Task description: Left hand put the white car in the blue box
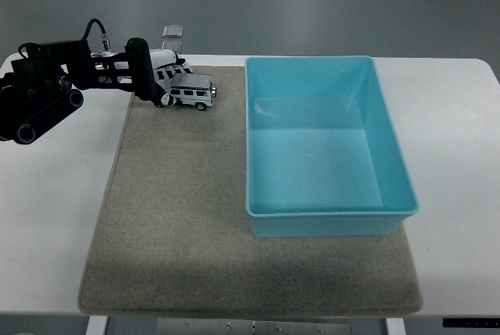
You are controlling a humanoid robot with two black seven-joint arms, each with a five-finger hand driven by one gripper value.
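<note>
- The car [191, 93] sits in the upper left of the frame, at the far edge of the mat [187, 218], tilted with its left end raised.
- The left hand [152, 77] is closed around the car's left end; fingers [142, 69] curl over it from the left, and the grip appears to carry at least part of the weight.
- The box [312, 226] stands to the right of the car, on the mat's right half, open and with nothing in it.
- The right hand is out of view.
- Step in hand, as judged: lift and carry. The grip should be kept firm, since only one end of the car is held and it may pivot or slip.
- The car should be raised above the box's left wall before it travels right.
- Release should come low over the box floor, well inside the rim.
- Two small clear objects [173, 32] lie beyond the table's far edge, clear of the path.
</note>
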